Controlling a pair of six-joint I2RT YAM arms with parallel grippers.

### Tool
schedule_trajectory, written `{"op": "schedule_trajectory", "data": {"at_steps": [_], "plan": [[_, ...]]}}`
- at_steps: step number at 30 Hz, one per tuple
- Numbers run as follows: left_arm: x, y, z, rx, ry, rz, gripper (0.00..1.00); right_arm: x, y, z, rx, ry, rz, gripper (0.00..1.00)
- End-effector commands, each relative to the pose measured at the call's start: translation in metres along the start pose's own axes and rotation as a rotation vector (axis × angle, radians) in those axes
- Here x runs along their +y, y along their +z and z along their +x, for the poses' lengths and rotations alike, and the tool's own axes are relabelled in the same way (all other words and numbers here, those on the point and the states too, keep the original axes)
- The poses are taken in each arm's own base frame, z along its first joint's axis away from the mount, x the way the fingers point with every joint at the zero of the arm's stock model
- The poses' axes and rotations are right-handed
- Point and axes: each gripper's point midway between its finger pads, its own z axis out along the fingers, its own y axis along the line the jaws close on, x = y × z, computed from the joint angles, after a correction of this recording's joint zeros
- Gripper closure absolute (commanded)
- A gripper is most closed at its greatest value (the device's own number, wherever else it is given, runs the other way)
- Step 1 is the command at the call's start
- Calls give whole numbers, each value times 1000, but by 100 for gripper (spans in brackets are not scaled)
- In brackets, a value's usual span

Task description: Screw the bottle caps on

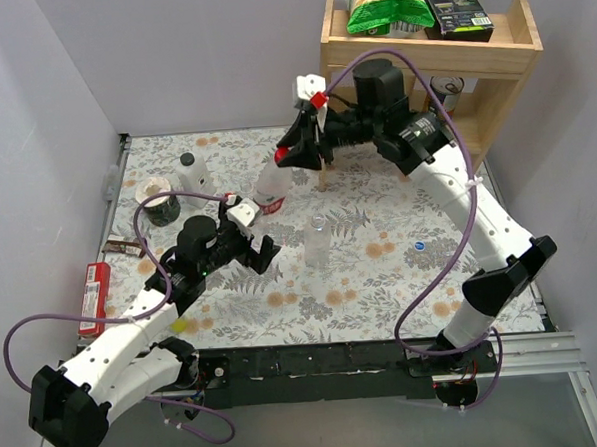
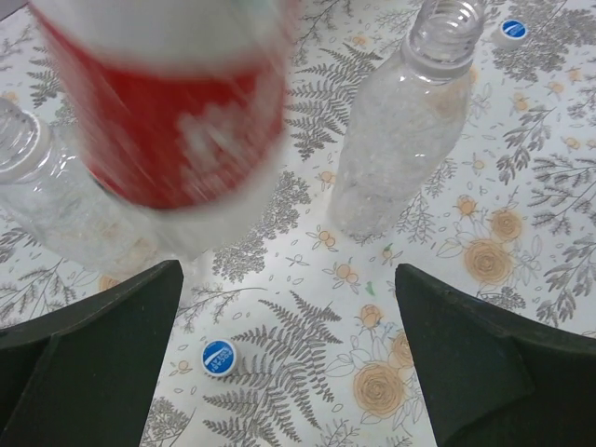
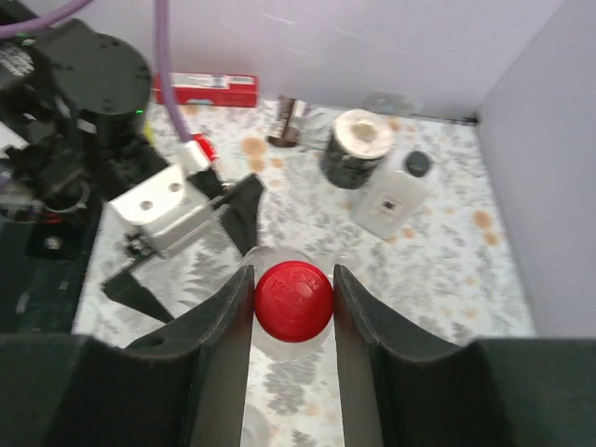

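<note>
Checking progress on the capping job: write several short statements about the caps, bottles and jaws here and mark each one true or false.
1. The right jaws are shut on the red cap. True.
2. The left jaws are clamped on the red-labelled bottle. False: they stand wide open, gripping nothing, with the bottle beyond them.
3. A blue cap lies loose on the table. True.
4. The clear bottle standing mid-table is capped. False: its neck is open.
5. The white bottle has a red cap. False: its cap is black.
</note>
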Motion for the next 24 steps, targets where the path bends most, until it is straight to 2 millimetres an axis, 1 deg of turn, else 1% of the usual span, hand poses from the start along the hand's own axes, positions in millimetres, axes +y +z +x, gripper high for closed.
{"op": "schedule_trajectory", "data": {"at_steps": [1, 2, 3, 4, 5, 7, 8, 9, 10, 11, 12, 13, 14, 15, 16, 17, 19, 20, 24], "plan": [[10, -8, 6, 7, 32, -53, 2, -37, -25, -17, 79, -170, 121, 99], [11, -9, 6, 5, 35, -58, 2, -46, -32, -8, 113, -162, 139, 99], [10, -10, 5, 0, 36, -57, 2, -54, -34, -2, 132, -159, 157, 99], [10, -11, 4, -4, 37, -58, 2, -61, -40, 2, 159, -163, 192, 99], [9, -11, 3, -7, 36, -50, 2, -67, -47, 11, 192, -168, 211, 99], [7, -11, 1, -11, 33, -40, 2, -73, -58, 24, 243, -171, 239, 99], [6, -12, -1, -16, 34, -35, 2, -75, -63, 37, 277, -155, 246, 99], [3, -12, -1, -16, 27, -19, 2, -73, -70, 46, 311, -157, 244, 99], [1, -11, -1, -16, 25, -10, 2, -74, -75, 54, 339, -145, 256, 99], [-1, -12, 0, -16, 20, 1, 2, -77, -85, 65, 365, -121, 274, 99], [-8, -12, -1, -17, 10, 39, 2, -75, -90, 79, 393, -88, 279, 99], [-12, -12, 0, -16, 8, 61, 2, -77, -96, 89, 414, -63, 296, 99], [-18, -13, 0, -19, 6, 92, 2, -82, -106, 98, 428, -34, 322, 99], [-23, -14, 2, -18, -1, 116, 2, -81, -112, 109, 443, -2, 329, 99], [-31, -14, 2, -18, -17, 163, 2, -82, -116, 114, 443, 21, 340, 99], [-35, -14, 4, -15, -27, 180, 2, -87, -124, 120, 451, 43, 361, 99], [-43, -15, 7, -15, -45, 225, 2, -89, -128, 131, 449, 79, 361, 99], [-46, -16, 7, -16, -46, 238, 2, -92, -134, 135, 452, 88, 376, 99], [-51, -17, 7, -20, -39, 272, 2, -102, -139, 146, 457, 94, 398, 99]]}}
